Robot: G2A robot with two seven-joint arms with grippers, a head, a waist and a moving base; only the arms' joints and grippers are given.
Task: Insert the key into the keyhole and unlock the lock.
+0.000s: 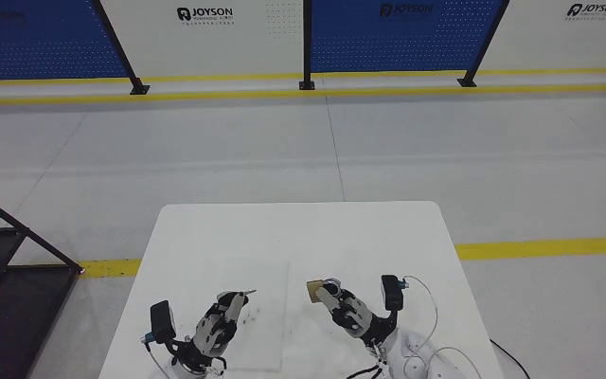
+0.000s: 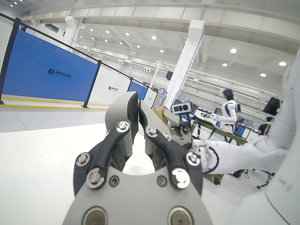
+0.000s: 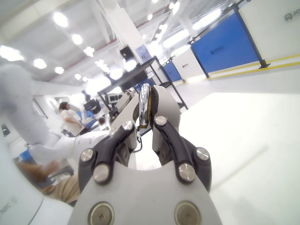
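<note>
Key: a thin sliver sticking out of the left end effector tip. Its long axis runs left-right and tilts slightly far, with the tip pointing right toward the lock. The key and lock are apart, with bare tabletop between them, and the key is not in the keyhole.

Lock: brass body with a chrome shackle, held above the near middle of the tabletop. The body faces left toward the key, and the shackle sits on its far-right side.

Right end effector: clamped on the lock. Left end effector: fingers together on the key. Both sit at the near edge of the tabletop, left and right of centre, tips angled toward each other.

Right wrist view: the right end effector pinches the lock edge-on. The shackle is bright between the pads, and a strip of the brass body shows below it. The keyhole can't be made out.

Left wrist view: the left end effector has its ribbed black pads nearly meeting, and the key can't be made out between them. The lock's brass body shows just past the tips, in the other arm's grip.

The top view gives the gap between key and lock. A white cable loops on the near-right of the tabletop.
</note>
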